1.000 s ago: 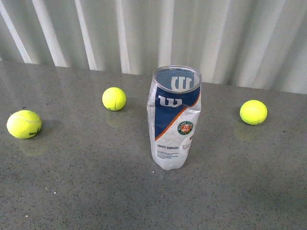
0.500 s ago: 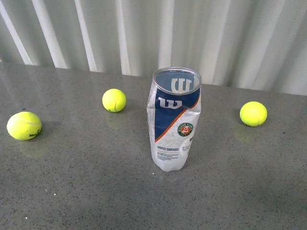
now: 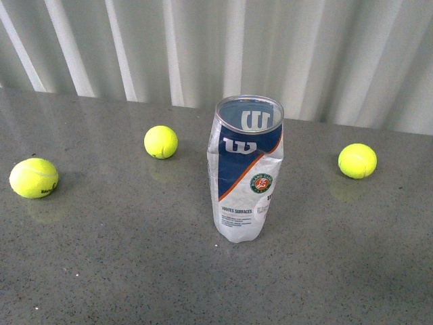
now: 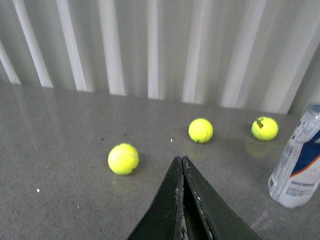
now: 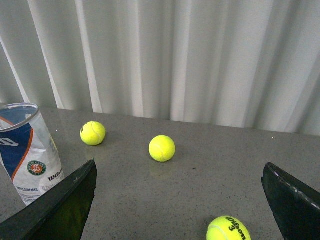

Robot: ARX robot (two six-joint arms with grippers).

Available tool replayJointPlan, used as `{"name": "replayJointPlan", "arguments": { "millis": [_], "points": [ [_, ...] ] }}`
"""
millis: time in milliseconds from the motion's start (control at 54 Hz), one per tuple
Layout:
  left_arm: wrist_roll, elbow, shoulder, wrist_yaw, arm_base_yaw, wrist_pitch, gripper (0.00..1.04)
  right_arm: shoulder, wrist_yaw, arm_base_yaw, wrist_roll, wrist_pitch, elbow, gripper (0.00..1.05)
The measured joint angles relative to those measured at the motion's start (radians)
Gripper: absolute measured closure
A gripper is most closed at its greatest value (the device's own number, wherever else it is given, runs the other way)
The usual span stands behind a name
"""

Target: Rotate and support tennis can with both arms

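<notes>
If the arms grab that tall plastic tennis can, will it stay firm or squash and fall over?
The tennis can would probably squash a bit: its clear sides are already dented. It looks empty, with an open top, so likely light. Tall and standing on a narrow base, it could tip easily if pushed high up.

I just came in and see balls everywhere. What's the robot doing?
Nothing is being held yet. The tennis can stands upright and open on the grey table, with five tennis balls lying around it. The left gripper is shut and empty; the right gripper is wide open. Neither touches the can.
</notes>
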Motion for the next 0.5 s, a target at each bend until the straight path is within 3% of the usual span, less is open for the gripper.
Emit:
{"name": "replayJointPlan", "arguments": {
  "millis": [444,500],
  "points": [
    [-0.002,0.000,-0.020,0.000,0.000,-0.005,1.01,0.000,0.000,0.000,0.000,0.000,0.000,0.07],
    [-0.003,0.000,-0.020,0.000,0.000,-0.005,0.87,0.000,0.000,0.000,0.000,0.000,0.000,0.07]
  ]
}}
